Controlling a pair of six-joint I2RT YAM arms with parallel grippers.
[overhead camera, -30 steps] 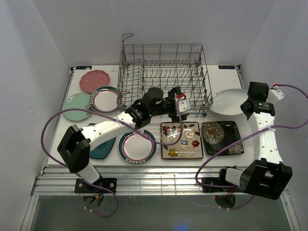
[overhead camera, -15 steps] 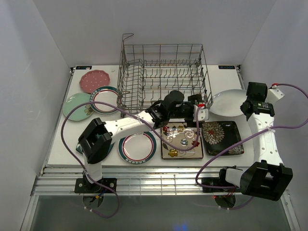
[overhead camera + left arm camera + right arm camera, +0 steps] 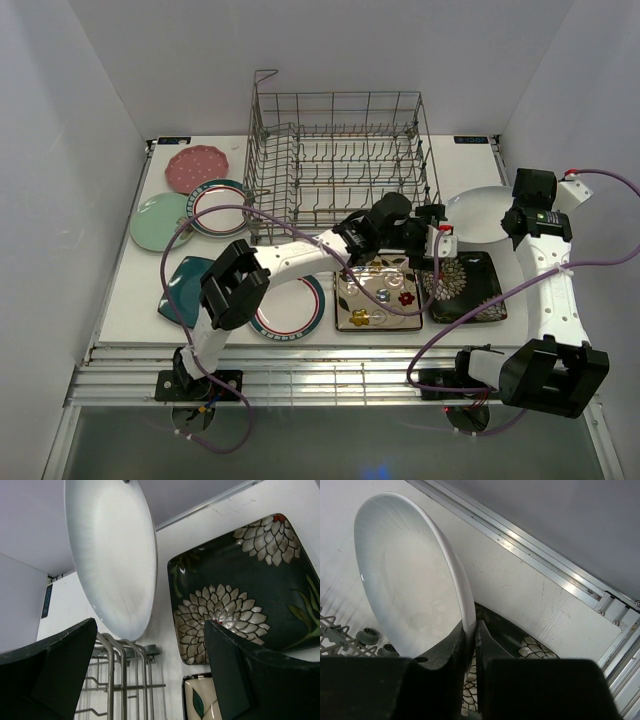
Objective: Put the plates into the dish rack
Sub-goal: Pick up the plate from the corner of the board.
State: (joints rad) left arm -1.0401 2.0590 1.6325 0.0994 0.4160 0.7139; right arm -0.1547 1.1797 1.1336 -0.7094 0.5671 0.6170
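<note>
Grip status: the right gripper [image 3: 470,632] is clamped on the rim of the white oval plate [image 3: 407,585] and holds it steeply tilted, just beside the right end of the dish rack [image 3: 338,160]. The left gripper [image 3: 440,238] has its jaws spread wide and grips nothing. It hangs between the rack's near right corner and the dark floral square plate [image 3: 235,595], facing the held plate. The light floral square plate [image 3: 375,292], two rimmed round plates and the teal, mint and pink plates lie flat on the table [image 3: 135,275].
</note>
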